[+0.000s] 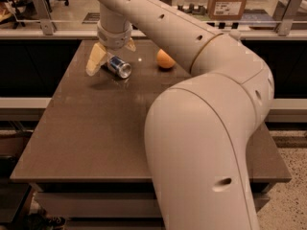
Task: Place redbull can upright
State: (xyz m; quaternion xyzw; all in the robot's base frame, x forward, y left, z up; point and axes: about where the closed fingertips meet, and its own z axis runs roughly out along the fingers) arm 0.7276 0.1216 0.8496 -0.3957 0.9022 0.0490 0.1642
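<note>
Brown and smooth, the rectangular counter (96,143) fills most of the view, with a speckled floor (288,214) showing at its lower right corner. Behind it runs a pale ledge carrying a brown cardboard box (229,1) and grey metal posts (41,13).

From the near right, the thick white robot arm (206,128) bends up and reaches across to the far left part of the counter. It ends in the tool (111,59), which points down at the surface. Its two pale yellow fingers (95,60) are spread wide.

Between those fingers lies the slim blue-and-silver metal redbull can (118,66). It is on its side, not upright, with its silver end facing the near right. The left finger stands just beside the can's far end, and the right finger sits above and behind the can. Whether either finger touches the can cannot be told.

To the right of the tool, apart from the can, a round orange fruit (165,59) rests on the counter next to the arm. A dark shadow falls on the counter just in front of the tool.
</note>
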